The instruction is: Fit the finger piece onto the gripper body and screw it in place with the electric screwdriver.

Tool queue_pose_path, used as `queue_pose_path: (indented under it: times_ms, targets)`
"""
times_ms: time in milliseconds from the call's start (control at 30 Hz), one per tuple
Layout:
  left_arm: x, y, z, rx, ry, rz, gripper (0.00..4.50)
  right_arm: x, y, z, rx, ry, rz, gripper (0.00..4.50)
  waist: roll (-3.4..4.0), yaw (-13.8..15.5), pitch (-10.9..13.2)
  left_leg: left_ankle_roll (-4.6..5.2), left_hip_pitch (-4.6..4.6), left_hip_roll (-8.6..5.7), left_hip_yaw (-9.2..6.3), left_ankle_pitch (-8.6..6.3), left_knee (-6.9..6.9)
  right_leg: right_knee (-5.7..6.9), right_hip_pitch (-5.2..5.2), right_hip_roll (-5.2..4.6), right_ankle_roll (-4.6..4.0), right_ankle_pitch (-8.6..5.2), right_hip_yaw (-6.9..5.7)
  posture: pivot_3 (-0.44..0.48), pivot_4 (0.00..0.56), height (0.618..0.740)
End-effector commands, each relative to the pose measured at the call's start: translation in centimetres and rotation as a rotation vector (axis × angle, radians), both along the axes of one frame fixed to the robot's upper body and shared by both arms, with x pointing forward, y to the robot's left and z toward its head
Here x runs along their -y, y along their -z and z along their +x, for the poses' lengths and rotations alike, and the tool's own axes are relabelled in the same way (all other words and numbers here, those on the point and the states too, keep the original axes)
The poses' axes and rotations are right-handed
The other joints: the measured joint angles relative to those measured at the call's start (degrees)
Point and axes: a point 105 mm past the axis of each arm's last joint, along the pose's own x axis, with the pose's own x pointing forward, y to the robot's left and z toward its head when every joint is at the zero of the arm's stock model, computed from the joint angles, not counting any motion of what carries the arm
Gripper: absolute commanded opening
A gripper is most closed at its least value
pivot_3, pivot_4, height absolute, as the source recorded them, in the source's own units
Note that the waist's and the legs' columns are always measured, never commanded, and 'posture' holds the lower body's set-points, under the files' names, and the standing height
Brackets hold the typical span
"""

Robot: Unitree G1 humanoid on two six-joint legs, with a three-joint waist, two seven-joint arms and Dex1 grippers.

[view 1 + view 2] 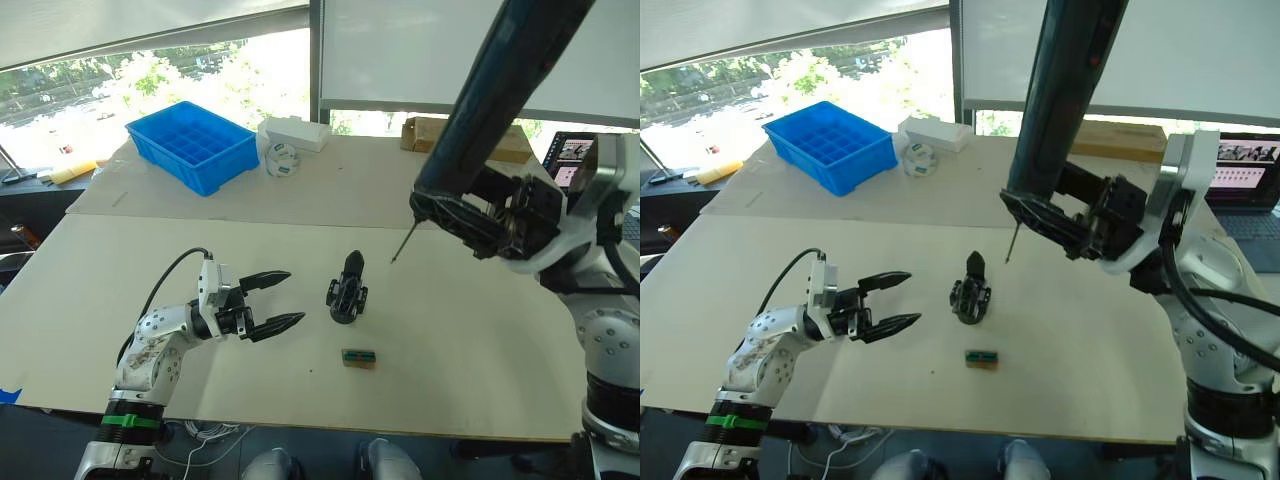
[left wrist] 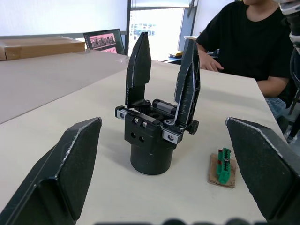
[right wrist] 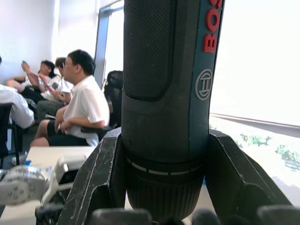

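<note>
A wide pale table (image 1: 450, 330) was seen in front of bright windows, with a second table pushed against its far edge.

Near the middle of the table the gripper body (image 1: 346, 300) was standing upright on its round base. In the left wrist view two pointed black fingers were seen rising from the body (image 2: 151, 140); it could not be told which of them was the finger piece, and no loose wedge was found on the table. A small brown block with a green top (image 1: 358, 357) was lying near the body, on the side closer to the robot and a little to the right, not touching it.

The screwdriver (image 1: 500, 100) was clamped between the fingers of the right gripper (image 1: 470, 225) and held tilted above the table. Its thin metal bit (image 1: 404, 242) was pointed down, to the right of the body and apart from it. Red letters were visible on its side (image 3: 212, 26).

The left gripper (image 1: 272, 300) was held low over the table, to the left of the body, its fingers spread apart and empty, pointed toward the body.

On the far table a blue tray with compartments (image 1: 192, 145), a white box (image 1: 293, 133) and a tape roll (image 1: 281, 161) were placed. A person in black was seated at the table (image 2: 253, 42), and other people were seated in the room (image 3: 79, 103).
</note>
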Motion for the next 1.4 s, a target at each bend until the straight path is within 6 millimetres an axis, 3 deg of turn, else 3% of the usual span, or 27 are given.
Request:
queue_pose_path:
  times_ms: [33,500,767,1400]
  targets:
    - [0.2,-0.8,0.2,0.039,0.010,0.002,4.50,-0.6,-1.3,-0.1,0.018,-0.018,0.032,1.92,0.00,-0.1,0.0,0.00,0.00,0.00,0.00,0.00,0.00,0.00,0.00,0.00,0.00,0.00,0.00,0.000,0.150,0.740]
    - [0.7,-0.6,0.3,0.025,0.073,0.039,4.50,-3.0,-0.7,2.0,-0.126,-0.065,0.083,1.92,0.01,-0.4,0.0,-0.01,-0.04,-0.01,0.05,0.00,-0.06,-0.05,-0.01,0.04,0.01,0.00,-0.08,0.000,0.150,0.740]
    - [1.3,0.0,0.2,0.019,0.082,0.061,4.50,-4.6,1.4,3.1,-0.143,-0.059,-0.032,1.92,0.02,-0.9,0.0,-0.03,-0.03,-0.01,0.06,0.02,-0.06,-0.03,-0.02,0.05,0.01,-0.01,-0.06,0.000,0.150,0.740]
    - [2.7,0.8,-0.2,0.009,0.056,0.098,4.50,-6.1,4.1,3.3,-0.124,-0.070,-0.086,1.92,0.02,-0.9,0.0,-0.07,-0.04,-0.01,0.07,0.03,-0.06,-0.01,-0.06,0.07,0.01,-0.01,-0.05,0.000,0.150,0.740]
